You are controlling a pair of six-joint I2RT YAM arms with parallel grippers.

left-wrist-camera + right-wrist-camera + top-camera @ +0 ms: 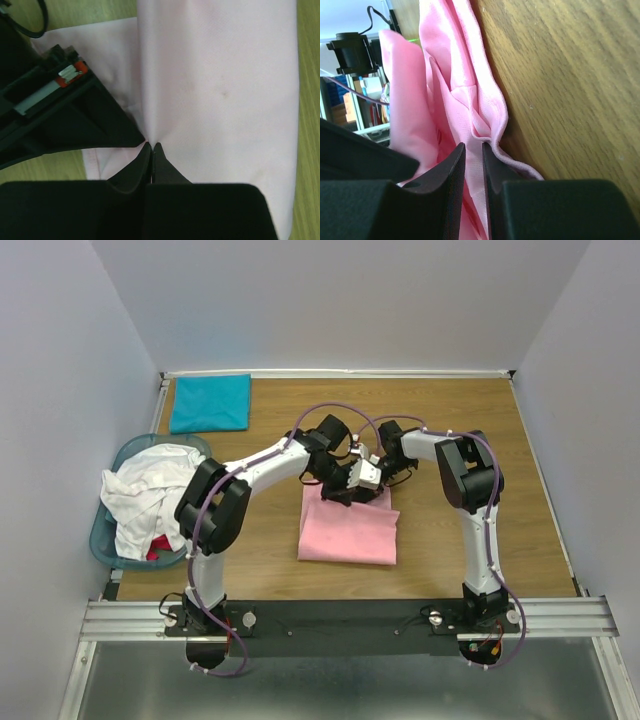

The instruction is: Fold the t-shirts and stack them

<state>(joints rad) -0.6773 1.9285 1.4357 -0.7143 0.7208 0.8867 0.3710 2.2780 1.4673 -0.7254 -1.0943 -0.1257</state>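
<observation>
— Where is the pink shirt [348, 535]?

— In the middle of the table [470, 420], folded into a flat block. Its near edge faces 6 o'clock, a little skewed, with the right corner lower.

— Which way does it run?

— The flat part is slightly wider than it is deep, so it runs from 9 to 3 o'clock. I cannot judge the full length, because the far edge at 12 o'clock is gathered up under the two arms.

— What are the hands doing?

— Both are at that far edge, close together. The left gripper [151, 146] is clenched tight, tips meeting, and the cloth puckers right where they pinch it. The right gripper [473, 150] has its fingers nearly together with a bunched fold of pink cloth running between them, but it does not grasp the shirt yet. That fold stands up off the wood beside it.

— And the other shirts?

— A teal shirt [210, 403] lies folded flat at about 10 o'clock, in the far left corner, long side running 9 to 3. White shirts [145, 495] are heaped loose in the basket [105, 535] at 9 o'clock, spilling over its rim.
</observation>
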